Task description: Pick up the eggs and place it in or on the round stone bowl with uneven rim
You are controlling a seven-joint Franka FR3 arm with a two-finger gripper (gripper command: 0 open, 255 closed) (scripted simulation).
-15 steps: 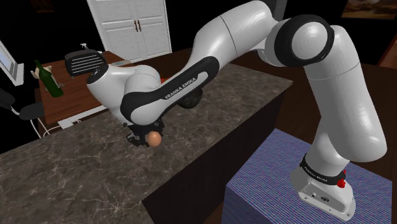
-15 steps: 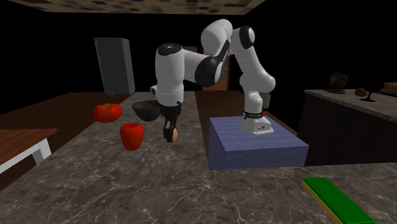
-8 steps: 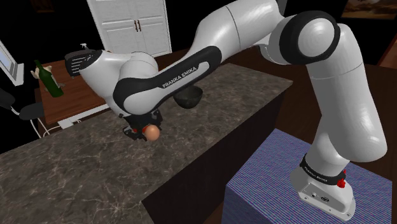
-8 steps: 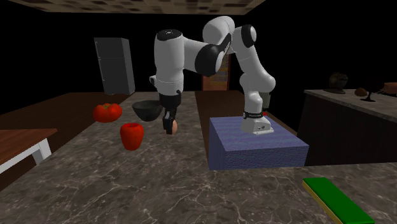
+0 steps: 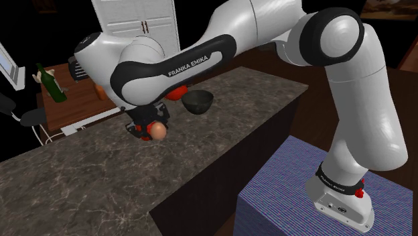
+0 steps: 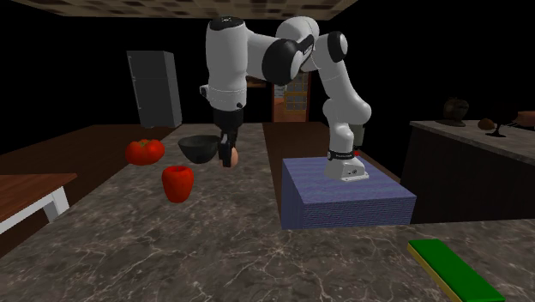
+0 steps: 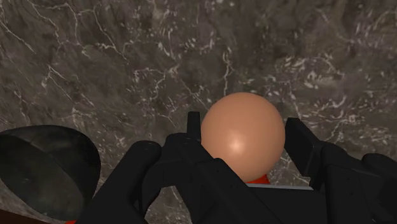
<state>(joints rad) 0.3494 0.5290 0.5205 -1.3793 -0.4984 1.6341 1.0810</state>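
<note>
Counting: one egg [image 7: 242,135], one dark bowl [image 5: 198,102], one red pepper [image 6: 177,183], one tomato [image 6: 145,152] (both sitting on counter [image 5: 80,174] near bowl), one green bottle [image 5: 52,84] standing beyond counter. Gripper [image 6: 230,153] clasping egg, jaws standing just egg-wide. Egg hanging clear above counter, near bowl, not over it. Versus half second ago: arm rising, egg sitting higher off counter, bowl staying put.

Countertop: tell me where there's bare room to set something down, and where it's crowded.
Bare stone countertop runs wide in the second exterior view's foreground, bordered by the red pepper, the blue stand and the green board. It is crowded farther back, where tomato, dark bowl and the held egg cluster.
</note>
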